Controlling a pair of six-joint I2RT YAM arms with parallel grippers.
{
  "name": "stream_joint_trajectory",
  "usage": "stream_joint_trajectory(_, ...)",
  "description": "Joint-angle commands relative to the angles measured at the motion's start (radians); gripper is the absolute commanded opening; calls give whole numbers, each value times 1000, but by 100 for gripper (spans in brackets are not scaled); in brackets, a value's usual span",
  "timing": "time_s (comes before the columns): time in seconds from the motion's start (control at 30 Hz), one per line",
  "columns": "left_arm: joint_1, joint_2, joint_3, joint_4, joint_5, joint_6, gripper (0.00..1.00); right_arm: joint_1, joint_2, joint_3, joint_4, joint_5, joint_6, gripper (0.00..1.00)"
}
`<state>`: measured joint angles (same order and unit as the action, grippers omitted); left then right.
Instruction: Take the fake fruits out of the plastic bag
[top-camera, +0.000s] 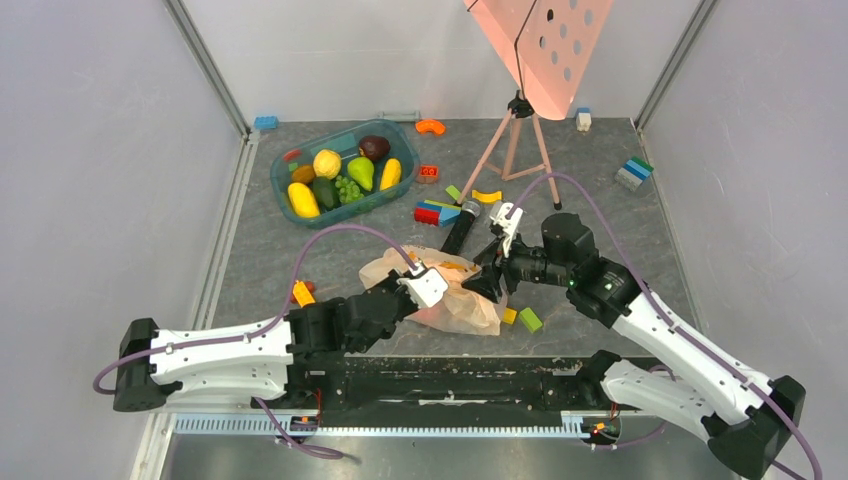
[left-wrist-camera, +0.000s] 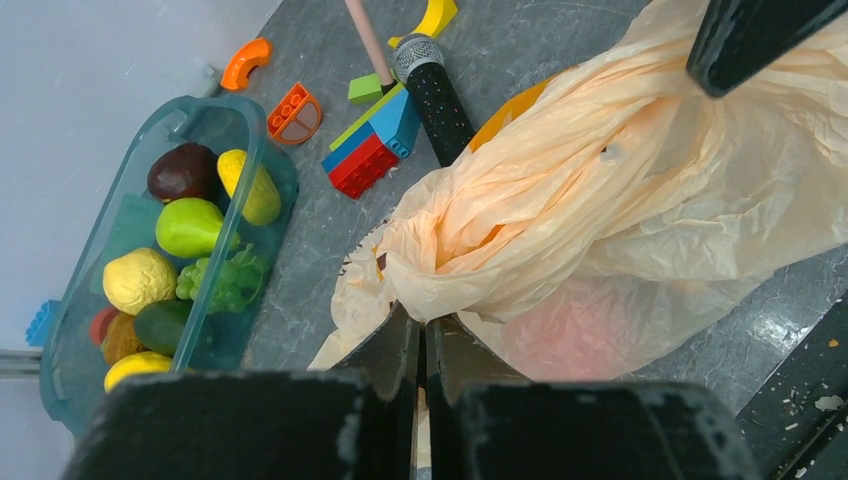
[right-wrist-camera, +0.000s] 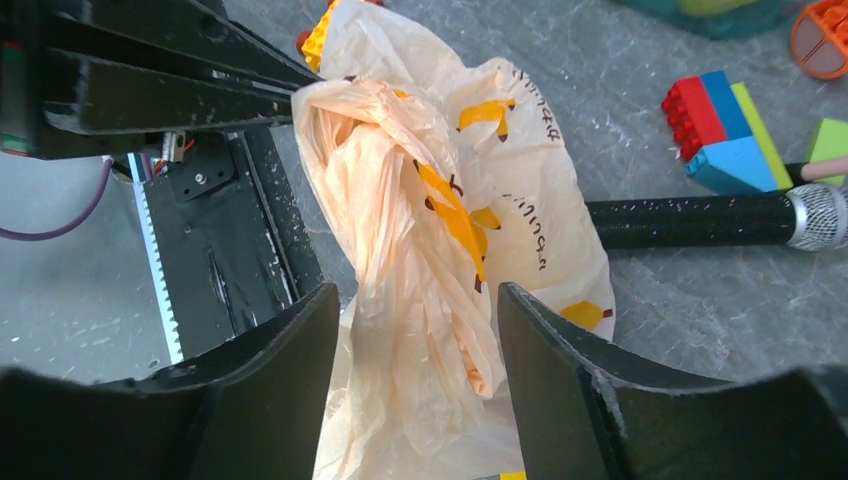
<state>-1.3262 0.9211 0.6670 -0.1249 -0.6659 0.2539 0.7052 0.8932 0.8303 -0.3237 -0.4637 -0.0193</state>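
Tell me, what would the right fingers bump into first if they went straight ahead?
Most likely the plastic bag: its bunched-up part sits right between the right fingers, though depth is unclear.

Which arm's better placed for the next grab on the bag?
Right. The right fingers stand open either side of the bunched plastic bag, so they likely only need to close. The left fingers are shut on the bag's edge, anchoring it.

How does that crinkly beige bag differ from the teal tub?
The plastic bag is soft, crumpled and cream with orange prints; the teal tub is rigid and smooth. The bag's contents are mostly hidden; the tub's fruits lie in plain view. Both are translucent plastic resting on the table.
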Motion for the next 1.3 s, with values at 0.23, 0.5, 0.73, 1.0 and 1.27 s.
stream_joint_trajectory(0.23,9,-2,48,25,32,-49,2,13,41,-25,79,-25,45,51)
stream_joint_trajectory(0.5,35,-29,40,17,19,-93,2,14,-25,-33,121,109,82,8)
stream_joint_trajectory(0.73,87,-162,19,-57,13,-232,2,11,-59,8,64,527,176,0)
stream_joint_trajectory(1.0,98,-315,-5,-135,-19,-386,10,11,-72,1,72,755,338,0)
stream_joint_trajectory(1.27,100,-395,2,-172,103,-417,55,11,-76,-38,210,565,341,0)
